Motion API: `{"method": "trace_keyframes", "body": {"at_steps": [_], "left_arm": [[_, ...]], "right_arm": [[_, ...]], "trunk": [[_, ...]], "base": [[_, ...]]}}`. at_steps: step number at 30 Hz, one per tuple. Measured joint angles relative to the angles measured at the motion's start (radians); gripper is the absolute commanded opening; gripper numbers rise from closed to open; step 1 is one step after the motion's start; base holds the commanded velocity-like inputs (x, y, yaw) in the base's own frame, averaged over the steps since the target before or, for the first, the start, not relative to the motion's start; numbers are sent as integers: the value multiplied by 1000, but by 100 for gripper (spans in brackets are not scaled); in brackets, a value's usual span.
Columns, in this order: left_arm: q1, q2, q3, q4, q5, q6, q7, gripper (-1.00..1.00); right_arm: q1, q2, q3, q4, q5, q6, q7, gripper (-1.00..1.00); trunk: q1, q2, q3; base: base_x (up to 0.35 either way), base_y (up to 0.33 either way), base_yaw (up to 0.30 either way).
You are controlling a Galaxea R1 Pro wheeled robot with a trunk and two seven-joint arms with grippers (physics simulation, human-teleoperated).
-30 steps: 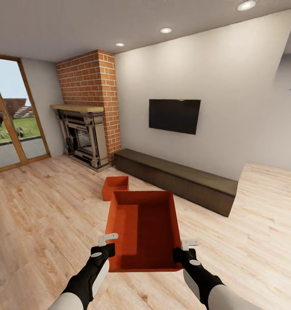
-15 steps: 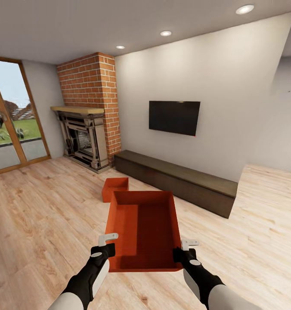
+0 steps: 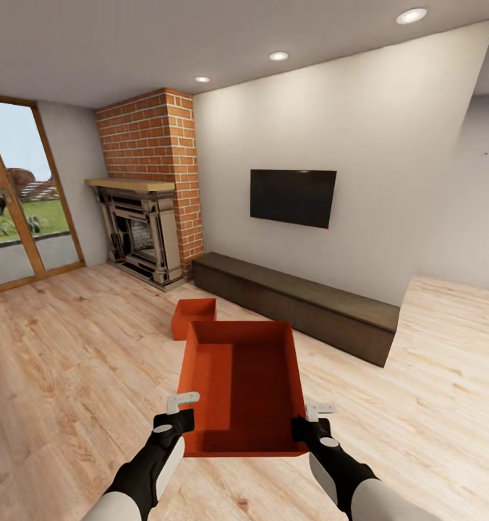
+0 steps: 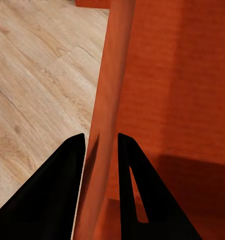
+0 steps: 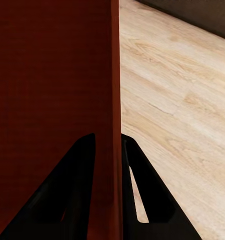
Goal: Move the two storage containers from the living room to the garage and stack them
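Near container (image 3: 244, 383), an orange-red open rectangular box with thin plain walls and flat matte floor, was held level above the light wood plank floor (image 3: 71, 362) in front of the robot. Left gripper (image 3: 178, 414) was clamped on its left wall near the near corner; in the left wrist view the two black tapered fingers (image 4: 67, 170) sat one on each face of the thin wall (image 4: 110, 100), one outside, one inside the box. Right gripper (image 3: 311, 420) was clamped likewise on the right wall near the near corner; the right wrist view showed its black fingers (image 5: 77, 170) straddling the wall edge (image 5: 115, 100), with dark red interior on one side and pale planks (image 5: 182, 100) on the other. Second container (image 3: 194, 314), same colour and shape, sat on the planks just beyond the held one, between it and the fireplace (image 3: 139, 231); whether the two touched could not be told. Room: red brick chimney (image 3: 154, 137) above the ornate grey fireplace with a pale wood mantel, flat black TV (image 3: 293, 195) on a smooth white wall, long dark low bench (image 3: 295, 300) below it, wood-framed glass door (image 3: 20, 210) at left.
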Motion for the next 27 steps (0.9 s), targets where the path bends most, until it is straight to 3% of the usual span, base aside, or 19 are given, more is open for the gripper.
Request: {"method": "trace_keyframes", "body": {"at_steps": [14,18,19,20,27], "left_arm": [[-1,-11,15,-1,-38,-1,-3,-100],[-1,-2,9,0,-22,-1,-6,-100],[0,2,-1,0,3,1,0,-100],[0,5,-7,0,8,0,-1,-100],[0,3,-5,0,6,1,-1,-100]], "right_arm": [[1,-9,27,6,-35,-12,1,-100],[0,-3,30,5,-36,-9,-4,-100],[0,2,-2,0,2,2,-1,-100],[0,4,-5,0,5,1,-3,-100],[0,3,-5,-1,5,3,-2,-100]], "trunk": [[0,0,0],[0,0,0],[0,0,0],[0,0,0],[0,0,0]], "base": [[0,0,0],[0,0,0],[0,0,0],[0,0,0],[0,0,0]]}}
